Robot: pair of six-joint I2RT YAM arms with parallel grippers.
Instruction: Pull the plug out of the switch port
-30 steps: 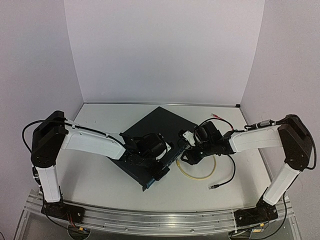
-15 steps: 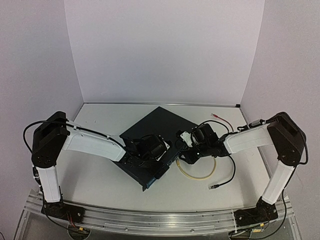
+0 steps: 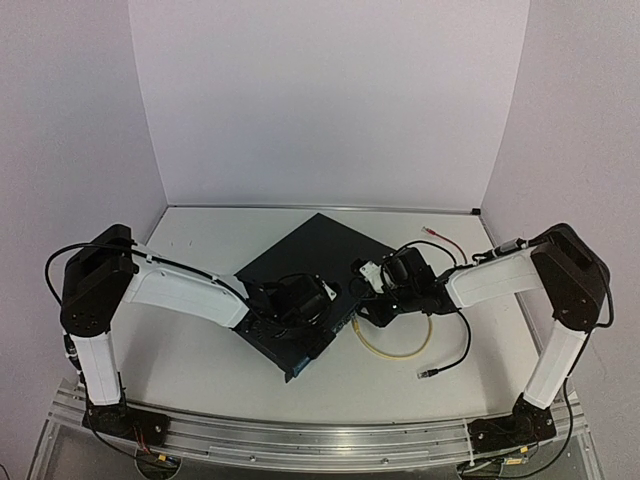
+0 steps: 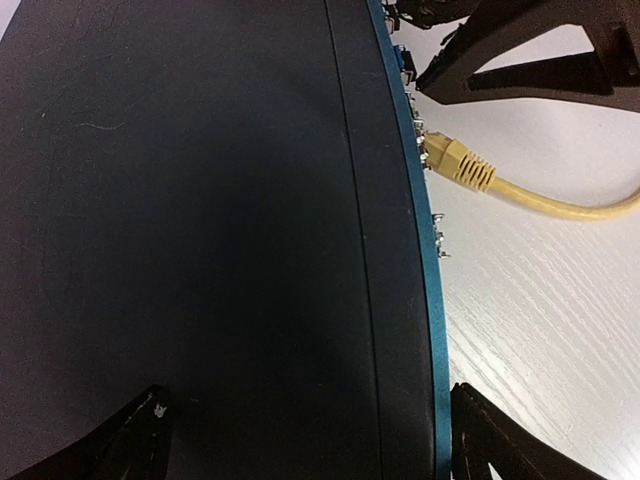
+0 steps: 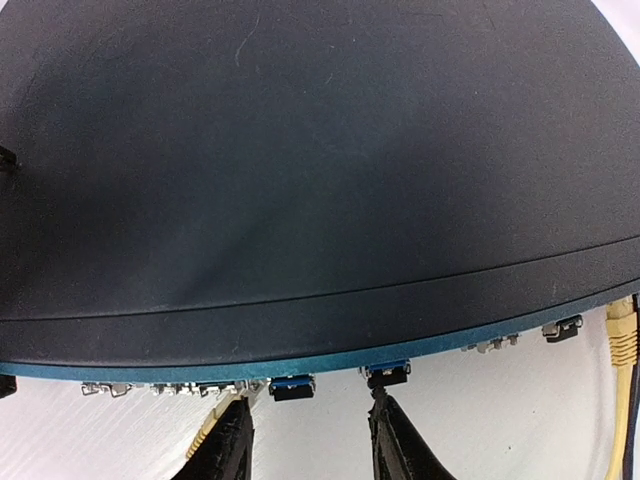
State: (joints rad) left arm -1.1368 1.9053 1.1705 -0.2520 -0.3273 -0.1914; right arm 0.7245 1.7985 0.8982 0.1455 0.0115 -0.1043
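Yellow plug (image 4: 455,160) is seated in a port on the socket face of the switch (image 3: 310,250). Its cable (image 3: 395,352) loops away from that face across the table (image 3: 200,350). The switch lies askew, socket face turned toward the right arm.

Over the last second both claws have narrowed, and the right arm has drawn in closer to the socket face. The left gripper (image 4: 320,440) sits over the switch's near end. One finger is above the switch's top and the other just past its socket edge, the jaws wide apart and clamping nothing visible. The right gripper (image 5: 310,440) points at the sockets with its fingers part-closed on a bare gap, holding nothing. The plug lies off to one side of it along the switch's face, not between the fingers.

The left arm looks to be settling in to brace the switch while the right lines up. Narrowing beside the plug achieves nothing, though. The right claw probably needs to slide along the switch's face first, and the plug is not yet out.
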